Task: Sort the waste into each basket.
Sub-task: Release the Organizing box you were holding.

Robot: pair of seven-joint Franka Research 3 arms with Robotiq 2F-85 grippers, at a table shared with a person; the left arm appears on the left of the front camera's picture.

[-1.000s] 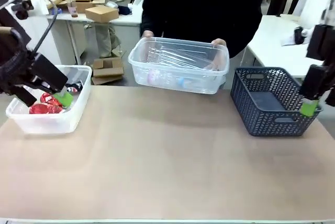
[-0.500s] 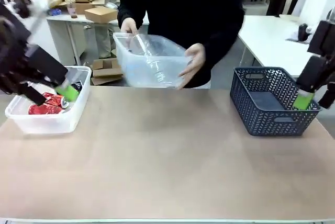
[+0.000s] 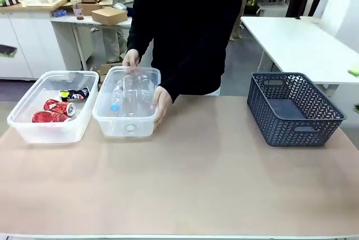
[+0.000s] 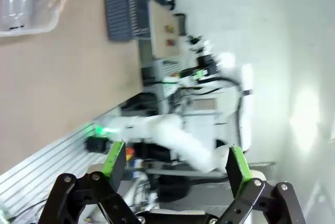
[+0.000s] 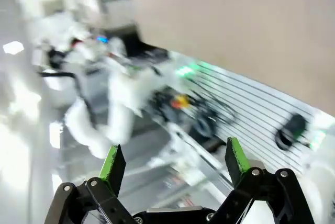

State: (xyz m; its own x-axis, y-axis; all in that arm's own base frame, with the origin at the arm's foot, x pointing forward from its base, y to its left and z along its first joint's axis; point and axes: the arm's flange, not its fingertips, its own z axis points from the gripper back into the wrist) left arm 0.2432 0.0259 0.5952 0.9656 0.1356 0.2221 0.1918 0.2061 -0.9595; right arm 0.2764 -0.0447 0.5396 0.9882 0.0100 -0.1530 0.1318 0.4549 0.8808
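While both wrist views are motion-blurred, the left gripper (image 4: 172,164) and right gripper (image 5: 171,162) stand released, holding nothing. Cans (image 3: 51,111) lie in the left tub (image 3: 33,130). Hands (image 3: 161,102) grasp the bottle tub (image 3: 120,128) beside it. The basket (image 3: 291,130) stands apart; the near table (image 3: 190,189) offers room.

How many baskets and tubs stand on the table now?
3: a clear tub with cans at the left, a clear tub with bottles beside it, a dark basket at the right.

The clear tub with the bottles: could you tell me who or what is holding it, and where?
The person's hands grip the clear tub by its far and right rim; both arms' jaws are open and empty.
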